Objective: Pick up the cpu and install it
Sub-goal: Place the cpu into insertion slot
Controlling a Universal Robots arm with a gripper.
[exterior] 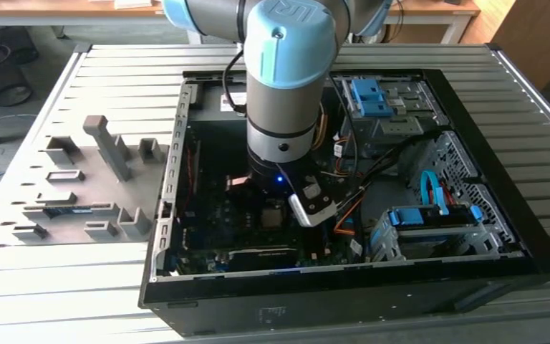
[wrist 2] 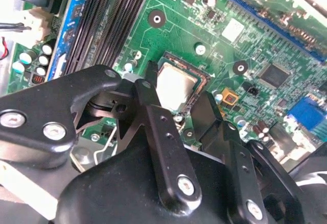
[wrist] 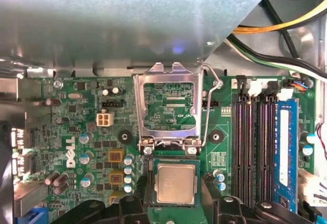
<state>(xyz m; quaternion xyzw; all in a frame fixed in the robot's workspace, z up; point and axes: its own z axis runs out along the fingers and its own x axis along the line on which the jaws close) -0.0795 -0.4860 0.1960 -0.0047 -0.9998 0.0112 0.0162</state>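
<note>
Three views agree that the cpu lies in its socket on the board. From the exterior view we see the case (exterior: 533, 236) lying on its side on the table (exterior: 84, 287) with its panel off. That turns the board upward and lets the arm (exterior: 285, 79) reach straight down. The gripper (exterior: 273, 204) hangs low over the board's middle, the cpu (exterior: 273, 213) is a pale square just under it, and the grey blocks (exterior: 112, 154) stand well apart on the exterior view's left. In the second wrist view the gripper (wrist 2: 179, 87) has its black fingers (wrist 2: 153, 111) spread, one on each side of the cpu (wrist 2: 176, 86), a stance suited to handling a flat chip by its edges. A strip of socket (wrist 2: 202, 81) shows between each tip and the metal, so we judge the jaws parted and clamping nothing. In the first wrist view the cpu (wrist: 176, 183) sits flat and square in the socket (wrist: 176, 160), between the fingers (wrist: 209, 185). The clamp (wrist: 166, 106) is swung up and its lever (wrist: 207, 106) is freed, which leaves the chip uncovered in the socket. We judge the cpu seated and the clamp not yet closed.
</note>
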